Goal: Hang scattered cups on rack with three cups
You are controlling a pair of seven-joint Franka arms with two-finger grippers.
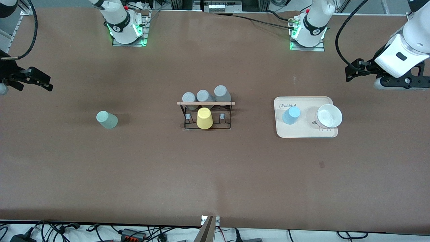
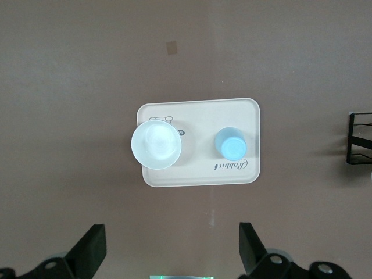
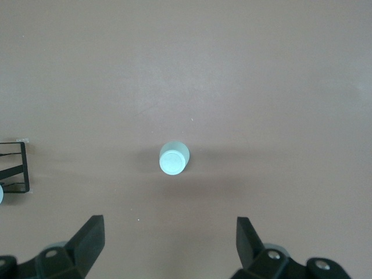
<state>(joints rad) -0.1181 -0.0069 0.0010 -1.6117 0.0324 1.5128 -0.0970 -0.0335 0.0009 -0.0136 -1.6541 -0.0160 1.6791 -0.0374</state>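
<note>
- Front view: rack point(image 1: 206, 114) mid-worktop, carrying three grey cups point(image 1: 204, 96) and a yellow cup point(image 1: 204, 118).
- Mint cup point(image 1: 106, 120) inverted on bare worktop toward the right arm's end; blue cup point(image 1: 291, 115) inverted on tray point(image 1: 305, 134), beside white bowl point(image 1: 329, 116).
- Right tool point(image 3: 168, 241) and left tool point(image 2: 171, 244) high, jaws wide, empty.
- Advice: descend straight, straddle the cup evenly, close gently; thin plastic likely tips.

Left claw point(image 2: 171, 250) raised over desk at left arm's end, fingers spread wide, empty. Right claw point(image 3: 168, 247) raised at right arm's end, fingers likewise spread, empty.
</note>
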